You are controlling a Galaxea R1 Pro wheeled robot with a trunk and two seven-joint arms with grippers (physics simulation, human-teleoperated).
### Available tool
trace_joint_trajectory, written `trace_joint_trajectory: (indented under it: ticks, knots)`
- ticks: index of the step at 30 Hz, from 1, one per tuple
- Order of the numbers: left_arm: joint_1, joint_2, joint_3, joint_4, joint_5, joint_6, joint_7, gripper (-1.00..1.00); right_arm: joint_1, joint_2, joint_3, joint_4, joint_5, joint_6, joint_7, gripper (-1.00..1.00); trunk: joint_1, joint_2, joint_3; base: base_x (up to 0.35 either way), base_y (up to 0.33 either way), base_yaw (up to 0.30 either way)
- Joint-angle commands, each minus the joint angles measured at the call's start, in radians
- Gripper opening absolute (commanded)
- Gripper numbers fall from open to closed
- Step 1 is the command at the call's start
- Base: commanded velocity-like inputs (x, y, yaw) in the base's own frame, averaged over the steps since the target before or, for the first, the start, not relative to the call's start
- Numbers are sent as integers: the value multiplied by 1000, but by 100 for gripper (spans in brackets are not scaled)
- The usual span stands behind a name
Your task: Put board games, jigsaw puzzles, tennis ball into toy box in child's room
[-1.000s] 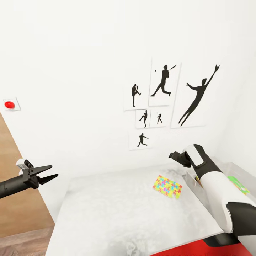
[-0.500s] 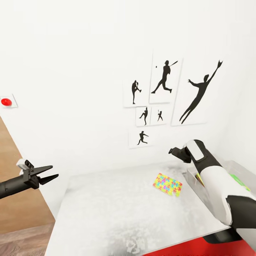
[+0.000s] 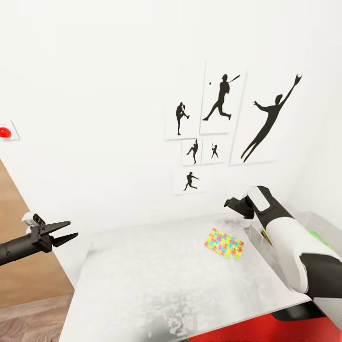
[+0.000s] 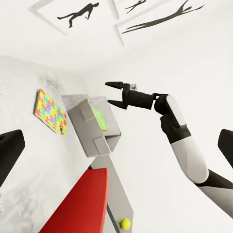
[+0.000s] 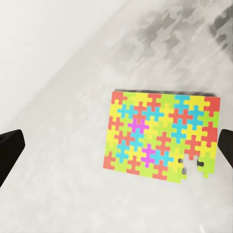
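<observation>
Now we hold our right gripper (image 4: pixel 114 93), fingers apart and empty, above the jigsaw puzzle (image 3: pixel 223 243), which lies flat near the table's (image 3: pixel 156 285) far right edge, just beside the toy box (image 3: pixel 327 228); our left gripper (image 3: pixel 66 230) hangs open off its left edge

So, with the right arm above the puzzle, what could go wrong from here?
1. The puzzle is thin and lies flat on the table, so the open jaws of the right gripper may slide over it instead of lifting it.
2. The toy box stands close beside the puzzle; the arm could bump its wall.
3. A piece near one corner looks loose and might fall out.
</observation>
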Motion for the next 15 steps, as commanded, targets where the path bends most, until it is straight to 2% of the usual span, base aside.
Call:
trace_joint_trajectory:
  ticks: [1, 15]
  knots:
    - [-1, 1, -1, 0, 0, 4, -3, 100, -2, -1, -2, 2, -10, 1, -9, 100, 1, -2, -4, 0, 0, 0]
    - [-1, 2, 1, 0, -1, 4, -3, 100, -24, -5, -2, 12, -10, 3, -9, 100, 1, -2, -27, 0, 0, 0]
